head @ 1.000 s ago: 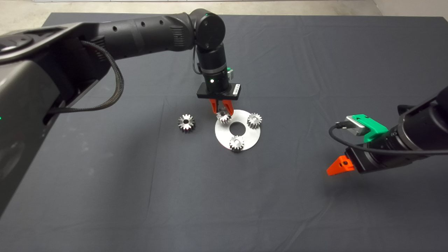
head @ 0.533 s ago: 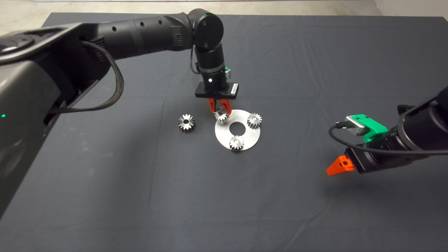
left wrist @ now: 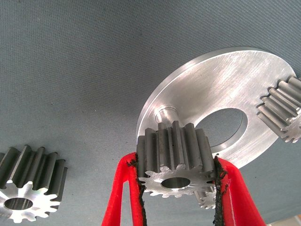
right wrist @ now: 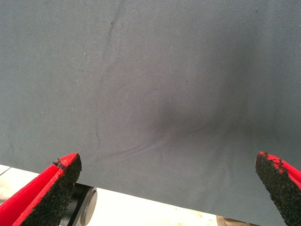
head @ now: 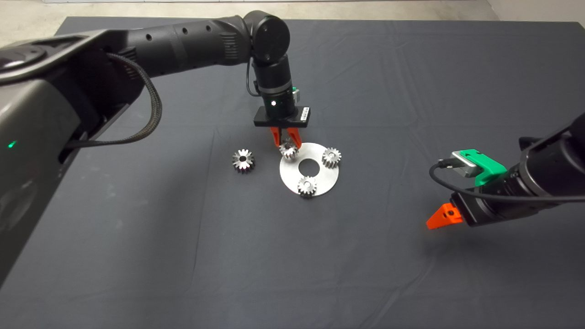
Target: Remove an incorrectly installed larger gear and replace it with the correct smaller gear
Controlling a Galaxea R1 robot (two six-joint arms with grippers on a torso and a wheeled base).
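My left gripper [head: 285, 142] is shut on a smaller gear [head: 288, 150], shiny and toothed, and holds it just over the far-left edge of a round silver plate [head: 320, 176]. In the left wrist view the fingers [left wrist: 123, 188] clamp this gear [left wrist: 175, 155] a little above the plate [left wrist: 221, 94], close to a bare peg [left wrist: 164, 113]. Two more small gears [head: 331, 156] [head: 307, 186] sit on the plate. The larger gear [head: 242, 160], with a darker face, lies on the mat left of the plate and shows in the left wrist view [left wrist: 28, 186]. My right gripper [head: 441, 217] is open at the right.
The plate has a large round centre hole [head: 311, 168]. The dark mat [head: 292, 256] covers the table, with pale floor beyond its far edge. The right wrist view shows only mat [right wrist: 155, 94] between the spread fingers and the mat's edge.
My left gripper has moved slightly up and to the left with the small gear in it. The right arm has not moved.
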